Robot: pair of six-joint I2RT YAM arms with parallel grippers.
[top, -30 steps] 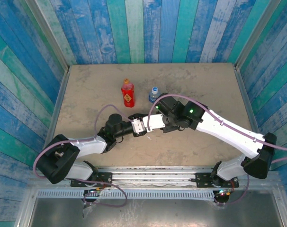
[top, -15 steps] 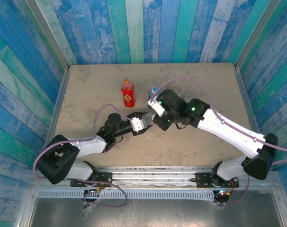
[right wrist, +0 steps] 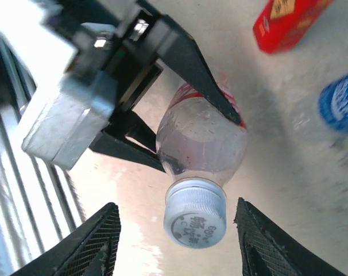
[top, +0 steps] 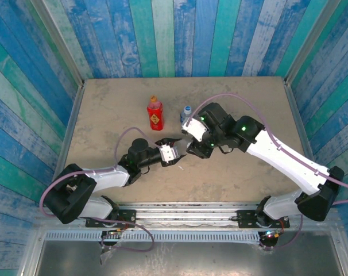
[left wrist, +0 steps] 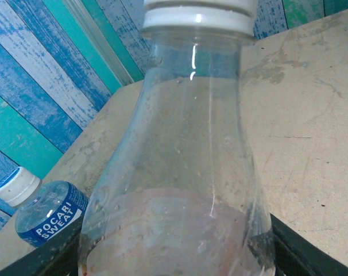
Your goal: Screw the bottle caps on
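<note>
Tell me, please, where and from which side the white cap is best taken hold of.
Grip the white cap by its ribbed side wall, coming along its axis from the top face. The left tool holds the clear bottle by its body, so the cap faces the right tool, whose open fingers flank it.

Setting: robot test cell, lab-type. Beige tabletop (top: pixel 243 98) boxed on three sides by blue-teal painted plank panels (top: pixel 162 34) in metal corner frames (top: pixel 65 54). Slotted aluminium rail (top: pixel 185 208) along tabletop's near edge carries two bolted arm bases (top: pixel 254 217); sheet-metal tray (top: pixel 174 259) just outside that edge.
</note>
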